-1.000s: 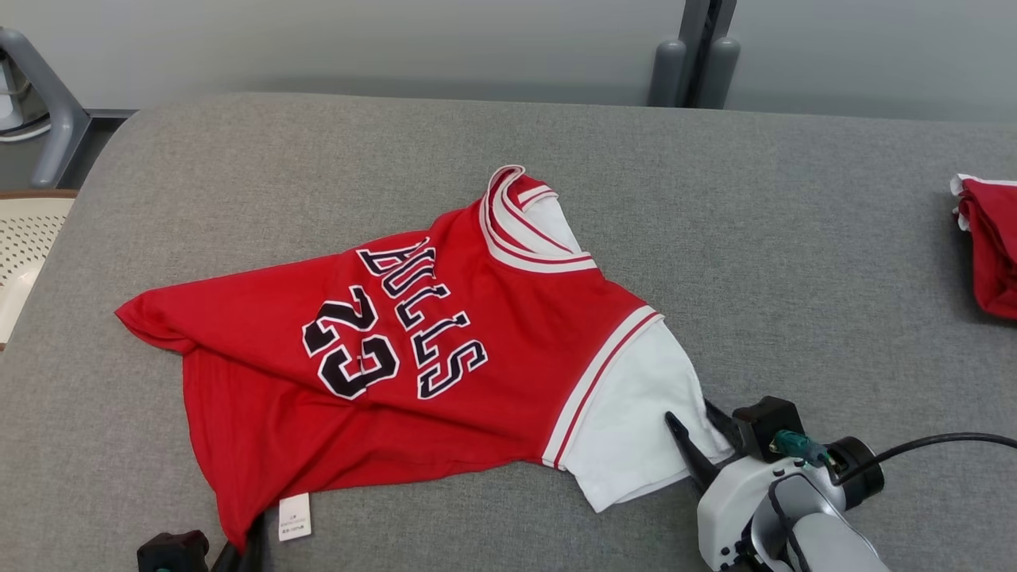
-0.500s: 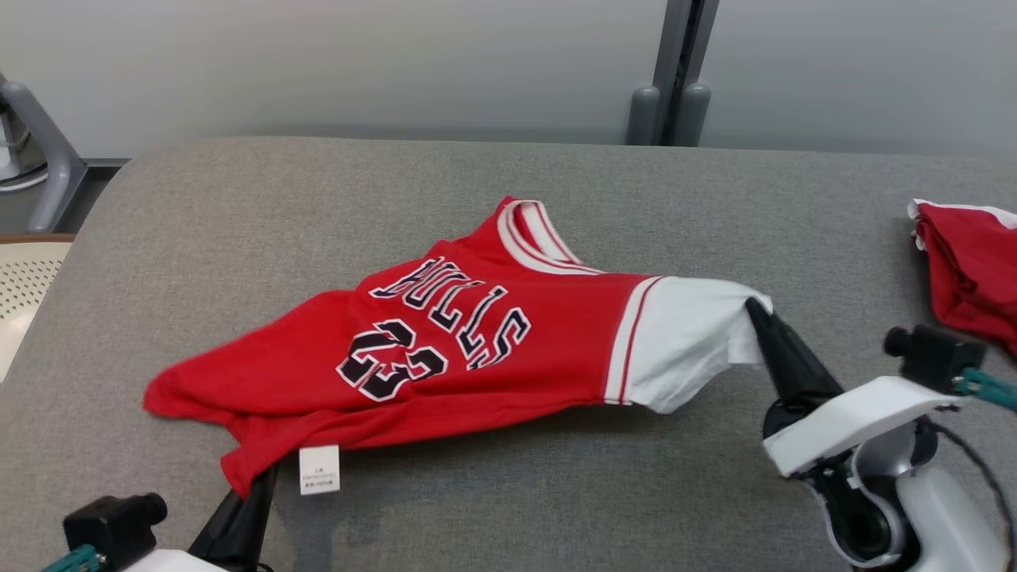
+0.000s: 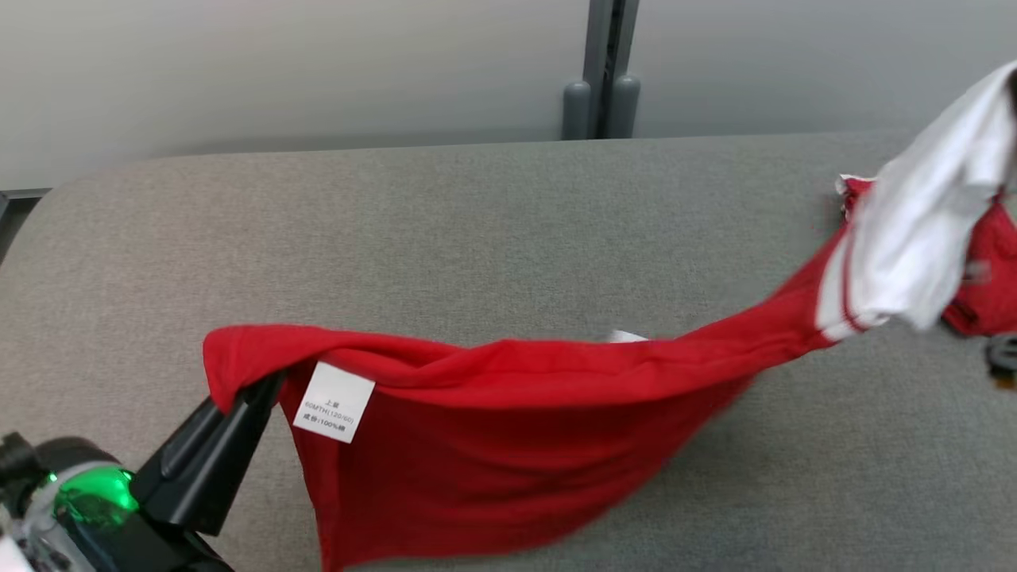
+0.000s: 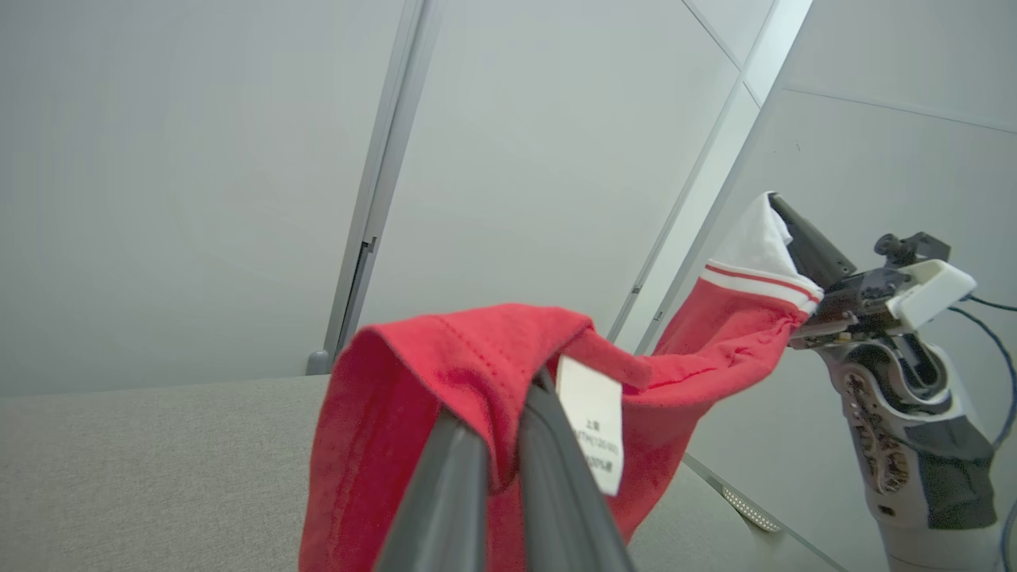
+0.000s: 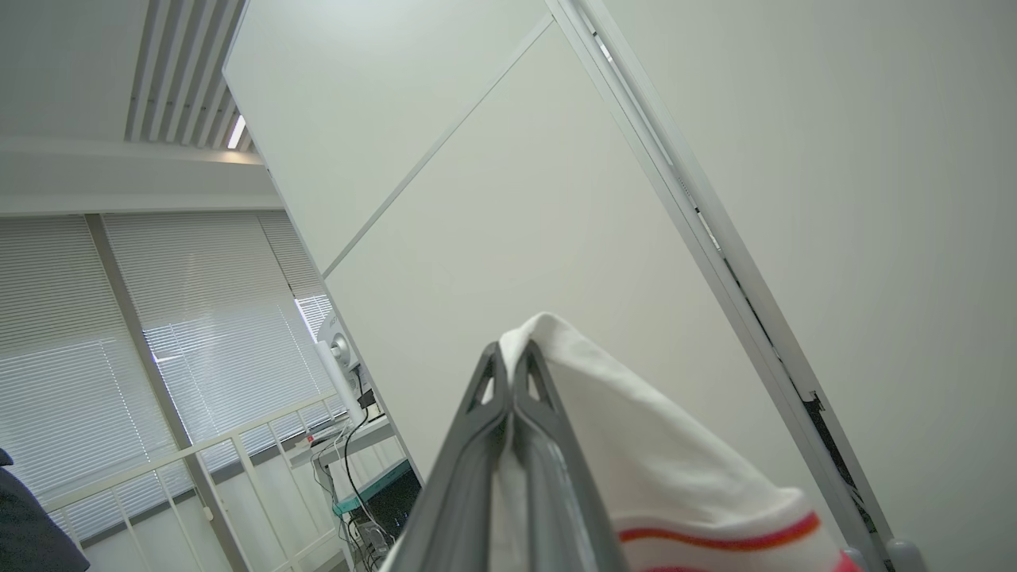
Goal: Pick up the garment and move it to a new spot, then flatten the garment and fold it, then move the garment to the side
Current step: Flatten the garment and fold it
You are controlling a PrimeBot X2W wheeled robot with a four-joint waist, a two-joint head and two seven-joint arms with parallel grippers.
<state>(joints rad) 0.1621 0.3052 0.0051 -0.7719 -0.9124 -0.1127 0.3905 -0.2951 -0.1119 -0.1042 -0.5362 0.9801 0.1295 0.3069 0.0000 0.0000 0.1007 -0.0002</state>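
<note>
Left gripper (image 3: 264, 388) and right gripper (image 5: 511, 361) each pinch the garment (image 3: 516, 429).

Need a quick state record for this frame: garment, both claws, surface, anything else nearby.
garment: red jersey, slung between both claws, middle sagging toward the surface
left claw: shut on the red hem corner, beside the white label
right claw: shut on the white sleeve, held higher than the left
surface: grey padded table
other: second red garment at the table's right edge, partly behind the sleeve
</note>
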